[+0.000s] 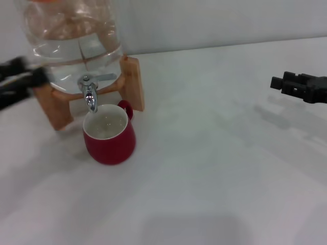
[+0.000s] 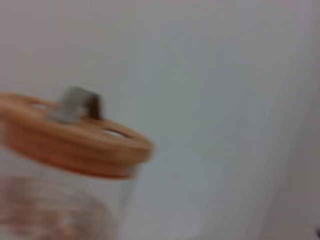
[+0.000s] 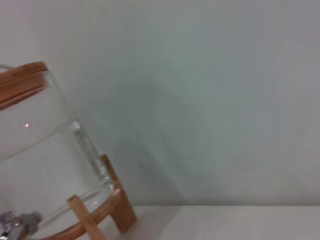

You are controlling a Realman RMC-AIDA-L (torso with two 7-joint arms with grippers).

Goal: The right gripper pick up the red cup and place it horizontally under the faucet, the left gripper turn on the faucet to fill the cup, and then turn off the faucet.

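The red cup (image 1: 109, 137) stands upright on the white table, right under the spout of the chrome faucet (image 1: 90, 93). The cup's handle points to the back right. The faucet's flat lever sticks out to the right. I see no stream of water. My left gripper (image 1: 18, 81) is a blurred black shape at the left edge, level with the faucet and apart from it. My right gripper (image 1: 299, 87) hovers at the far right edge, well away from the cup. A bit of the faucet shows in the right wrist view (image 3: 17, 224).
A big glass water jar (image 1: 76, 41) sits on a light wooden stand (image 1: 132, 81) at the back left. Its wooden lid (image 2: 75, 142) shows at the lower left of the left wrist view. The jar also shows in the right wrist view (image 3: 40, 160). A pale wall runs behind.
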